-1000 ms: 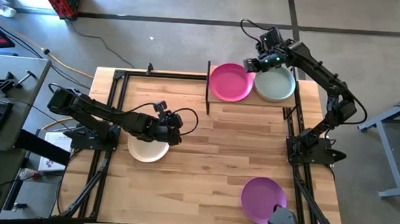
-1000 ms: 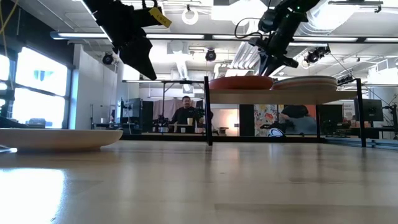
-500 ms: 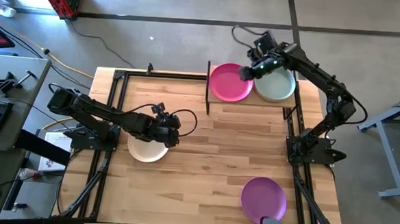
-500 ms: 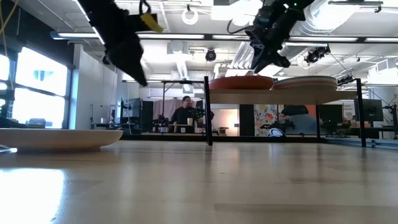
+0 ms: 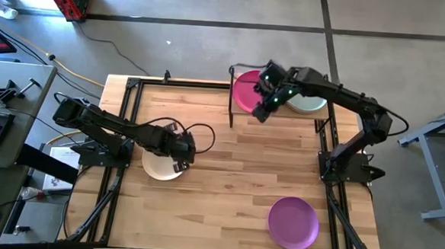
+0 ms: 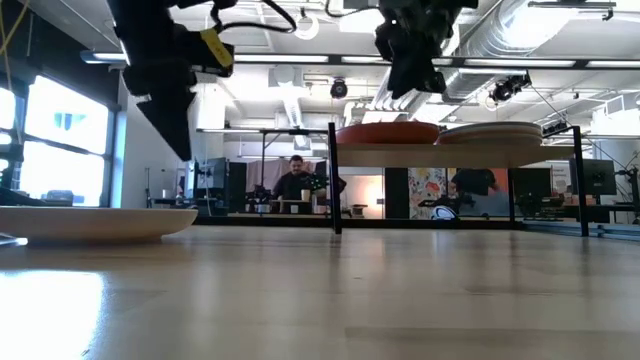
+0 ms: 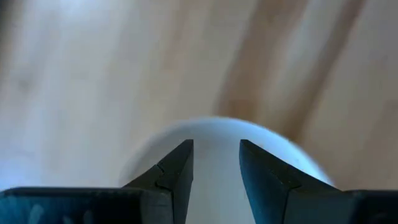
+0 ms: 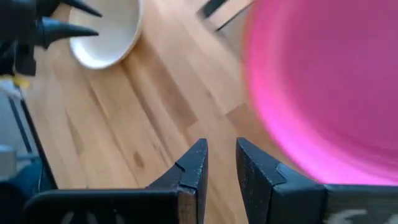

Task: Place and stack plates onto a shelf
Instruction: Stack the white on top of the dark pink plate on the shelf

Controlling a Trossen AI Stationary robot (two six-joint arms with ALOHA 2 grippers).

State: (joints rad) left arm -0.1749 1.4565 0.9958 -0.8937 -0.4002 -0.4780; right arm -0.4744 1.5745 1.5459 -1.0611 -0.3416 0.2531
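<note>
Cream plate [image 5: 164, 167] is sitting on the desk [image 5: 228, 163] under my left gripper [image 5: 181, 154], whose jaws are standing spread just above it. I'm judging the pickup comes next: lowering and pinching its rim. My right gripper [image 5: 262, 110] is hanging empty, jaws slightly parted, beside the shelf [image 5: 242, 112] carrying the magenta plate [image 5: 247, 91].

The right arm covers part of the magenta plate [image 5: 245, 91] and most of the pale green plate [image 5: 313, 105] beside it. The left arm hides part of the cream plate [image 5: 159, 168] — in the left wrist view that plate is blurred, its near side cut off.
</note>
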